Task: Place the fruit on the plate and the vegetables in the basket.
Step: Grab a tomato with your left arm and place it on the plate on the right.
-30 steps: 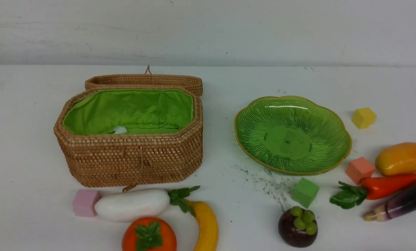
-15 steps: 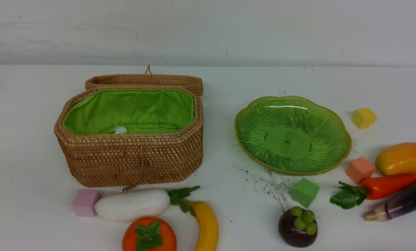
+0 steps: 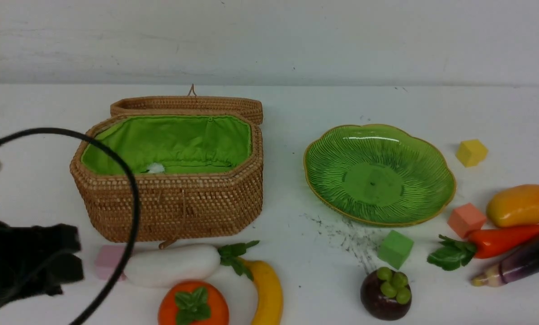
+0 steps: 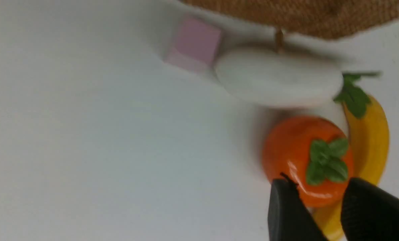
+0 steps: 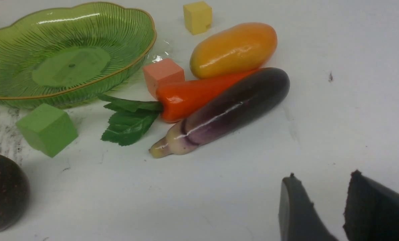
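left gripper (image 3: 72, 255) has swung in, blurred, its cable (image 3: 133, 198) crossing pink cube (image 3: 107, 264).

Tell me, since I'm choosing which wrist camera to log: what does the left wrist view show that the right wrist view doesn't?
Only left wrist: basket wall, pink cube, white radish, orange fruit, yellow curved piece, open left hand.
Only right wrist: plate, mango, pepper, aubergine, purple fruit, yellow cube, coral cube, green cube, open right hand.
Shared: only the white table.
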Action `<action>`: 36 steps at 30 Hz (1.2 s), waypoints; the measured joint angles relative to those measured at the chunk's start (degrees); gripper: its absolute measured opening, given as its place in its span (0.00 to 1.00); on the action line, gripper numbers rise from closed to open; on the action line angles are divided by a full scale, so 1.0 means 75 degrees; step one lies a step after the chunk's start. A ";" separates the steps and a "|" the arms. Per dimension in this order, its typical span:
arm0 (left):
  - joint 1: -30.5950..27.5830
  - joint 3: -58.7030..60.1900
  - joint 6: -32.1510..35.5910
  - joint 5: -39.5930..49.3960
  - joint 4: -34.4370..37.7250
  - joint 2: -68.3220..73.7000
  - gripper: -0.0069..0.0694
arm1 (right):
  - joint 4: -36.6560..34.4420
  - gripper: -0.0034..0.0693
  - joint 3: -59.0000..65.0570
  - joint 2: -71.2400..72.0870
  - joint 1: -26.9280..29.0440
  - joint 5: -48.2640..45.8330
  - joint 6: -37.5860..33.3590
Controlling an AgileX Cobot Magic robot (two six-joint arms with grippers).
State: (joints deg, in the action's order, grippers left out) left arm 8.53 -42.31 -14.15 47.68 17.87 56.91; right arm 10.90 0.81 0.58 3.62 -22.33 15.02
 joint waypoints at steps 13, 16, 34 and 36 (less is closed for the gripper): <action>0.1624 -0.0111 0.0901 -0.0195 0.1081 0.2180 0.69 | 0.0000 0.38 0.0000 0.0000 0.0000 0.0000 0.0000; 0.1616 -0.0122 0.0593 -0.0737 0.1049 0.2766 0.85 | 0.0000 0.38 0.0000 0.0000 0.0000 0.0000 0.0000; 0.1499 -0.0312 0.0283 -0.2080 0.1331 0.4265 0.72 | 0.0000 0.38 0.0000 0.0000 0.0000 0.0000 -0.0006; 0.1499 -0.0312 0.0283 -0.2095 0.1331 0.4265 0.72 | 0.0000 0.38 0.0000 0.0000 0.0000 0.0000 -0.0006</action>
State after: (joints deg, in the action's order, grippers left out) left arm 19.77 -44.65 -12.02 31.96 27.86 88.89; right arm 10.90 0.81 0.58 3.62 -22.33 14.98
